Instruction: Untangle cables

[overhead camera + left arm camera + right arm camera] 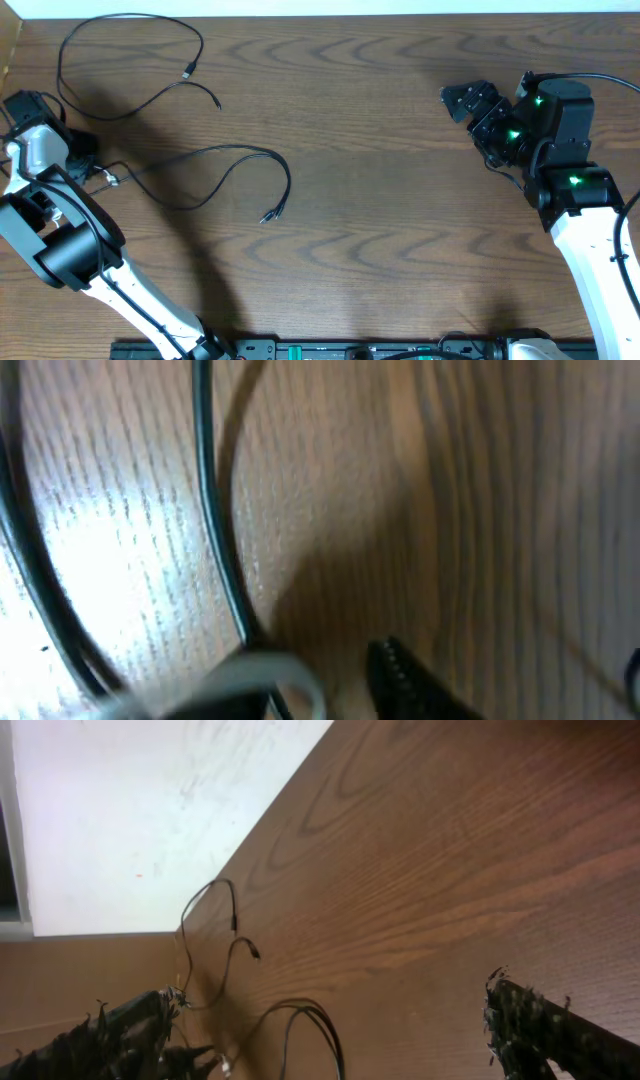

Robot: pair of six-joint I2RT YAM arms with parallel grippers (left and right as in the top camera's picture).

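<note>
We are holding our left pincer (92, 170) low beside the black cables (245, 150), which are lying on the left side of the wooden desk (380, 220); we cannot tell its grip. Our right pincer (462, 100) is hovering with its jaws spread apart, well away at the right.

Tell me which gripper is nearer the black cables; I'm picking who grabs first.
Left. The left gripper is beside the black cables where they bunch together; the right gripper hangs far off to their right, jaws apart.
</note>
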